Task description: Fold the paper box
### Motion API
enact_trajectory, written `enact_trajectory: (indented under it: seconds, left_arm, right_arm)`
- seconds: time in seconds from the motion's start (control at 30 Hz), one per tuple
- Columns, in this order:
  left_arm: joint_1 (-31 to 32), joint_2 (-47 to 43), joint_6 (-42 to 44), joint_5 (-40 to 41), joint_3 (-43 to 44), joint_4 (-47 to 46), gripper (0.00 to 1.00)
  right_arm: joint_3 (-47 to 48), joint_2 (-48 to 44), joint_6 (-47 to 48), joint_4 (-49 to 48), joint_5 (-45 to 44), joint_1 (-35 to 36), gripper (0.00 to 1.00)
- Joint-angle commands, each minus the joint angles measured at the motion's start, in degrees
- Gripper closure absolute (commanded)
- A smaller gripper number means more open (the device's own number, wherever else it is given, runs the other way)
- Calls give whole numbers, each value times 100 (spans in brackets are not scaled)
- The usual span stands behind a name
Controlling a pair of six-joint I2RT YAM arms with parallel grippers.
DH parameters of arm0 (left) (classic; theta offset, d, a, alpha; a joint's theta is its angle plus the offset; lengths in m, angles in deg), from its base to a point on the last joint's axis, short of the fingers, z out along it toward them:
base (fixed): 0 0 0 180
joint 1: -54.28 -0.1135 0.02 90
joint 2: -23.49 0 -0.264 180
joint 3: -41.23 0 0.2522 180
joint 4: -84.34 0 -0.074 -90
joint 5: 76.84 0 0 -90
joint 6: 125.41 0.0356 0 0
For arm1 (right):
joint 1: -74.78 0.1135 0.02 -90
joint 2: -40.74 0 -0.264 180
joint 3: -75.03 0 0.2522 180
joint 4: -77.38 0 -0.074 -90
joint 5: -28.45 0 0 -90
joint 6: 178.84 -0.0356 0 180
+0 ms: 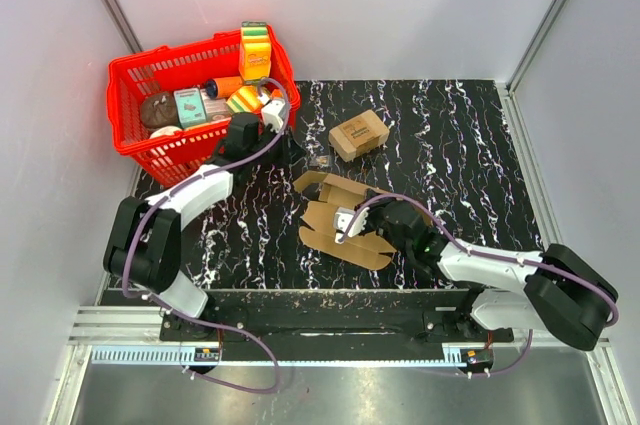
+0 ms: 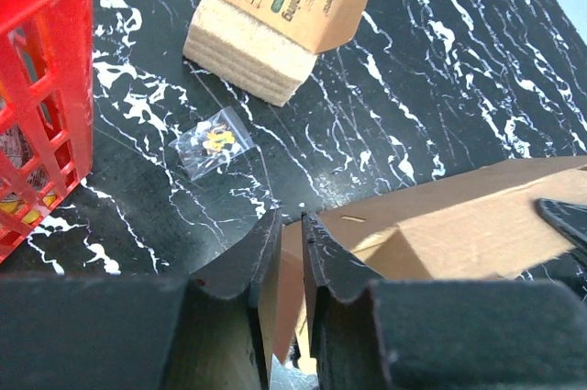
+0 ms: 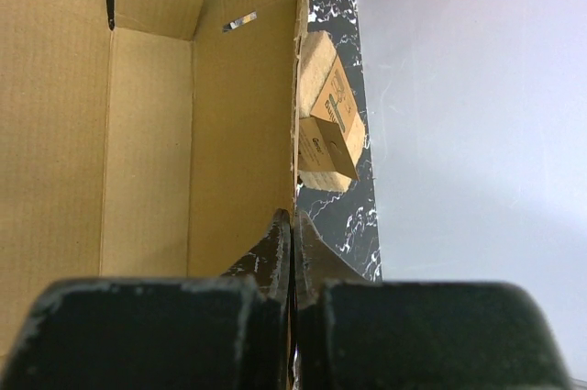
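**Paper box: how each gripper stands to it**

Locate the paper box (image 1: 365, 250) part-folded at mid-table, between both arms. The right gripper (image 3: 292, 229) has its fingers pressed together at a panel edge, probably to steady that side. The left gripper (image 2: 292, 234) has its fingers slightly apart with no flap in the gap. It neither grips nor braces the fold.

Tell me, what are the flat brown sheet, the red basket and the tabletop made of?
The brown sheet looks like plain matte cardboard, with pressed fold lines. The red basket seems glossy moulded plastic, its walls an open grid. The tabletop is black with white veins; stone or printed laminate, I cannot tell.
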Motion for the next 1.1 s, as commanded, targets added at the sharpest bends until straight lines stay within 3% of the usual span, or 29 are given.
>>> enact_trajectory:
  seconds: [0.0, 0.6, 1.07]
  left_arm:
    - [-227, 379, 63, -506, 187, -435, 79]
    - [-254, 749, 625, -392, -322, -524, 55]
    - [-61, 301, 845, -674, -1298, -972, 52]
  right_arm:
    - [93, -210, -374, -94, 220, 60, 100]
    - [84, -552, -1192, 249, 624, 43, 100]
    - [225, -377, -1438, 451, 545, -80, 100]
